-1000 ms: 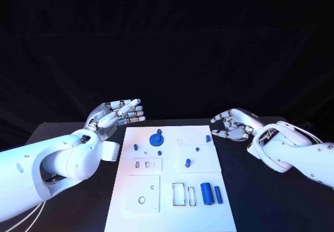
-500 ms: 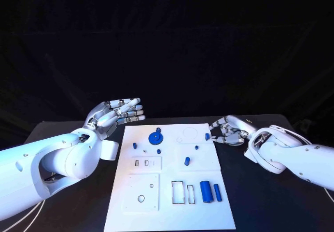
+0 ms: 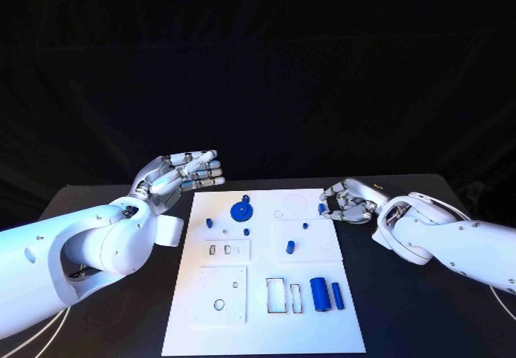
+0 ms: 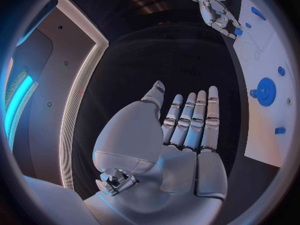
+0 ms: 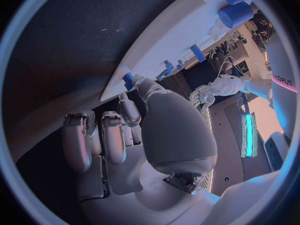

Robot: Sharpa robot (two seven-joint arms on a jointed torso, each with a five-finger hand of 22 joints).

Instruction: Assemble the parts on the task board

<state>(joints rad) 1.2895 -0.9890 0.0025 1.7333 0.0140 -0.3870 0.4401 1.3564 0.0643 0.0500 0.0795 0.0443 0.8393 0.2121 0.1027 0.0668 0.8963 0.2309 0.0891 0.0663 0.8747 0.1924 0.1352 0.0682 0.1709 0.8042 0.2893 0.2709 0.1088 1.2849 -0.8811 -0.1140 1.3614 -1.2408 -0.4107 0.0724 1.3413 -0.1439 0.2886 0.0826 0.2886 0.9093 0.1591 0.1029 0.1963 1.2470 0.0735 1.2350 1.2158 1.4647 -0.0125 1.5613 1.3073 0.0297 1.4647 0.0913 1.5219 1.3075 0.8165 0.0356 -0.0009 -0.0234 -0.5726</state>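
The white task board [image 3: 269, 328] lies in the middle of the black table. On it are a blue gear [image 3: 241, 213], several small blue pegs and two blue cylinders [image 3: 318, 292] near its front right. A small blue part [image 3: 321, 209] stands by the board's far right edge. My right hand [image 3: 346, 201] sits low at that edge with its fingers half curled. In the right wrist view its thumb tip reaches the small blue part [image 5: 128, 78], while the other fingers [image 5: 112, 135] stay apart from it. My left hand [image 3: 180, 173] hangs raised left of the board, fingers straight, holding nothing.
Rectangular and round recesses [image 3: 277, 297] are cut into the board's near half. Bare black table [image 3: 419, 313] lies on both sides of the board. My left forearm [image 3: 97, 246] fills the space left of the board's near half.
My right hand has moved left and down to the board's right edge, closing in on the small blue part. The left hand has stayed where it was.
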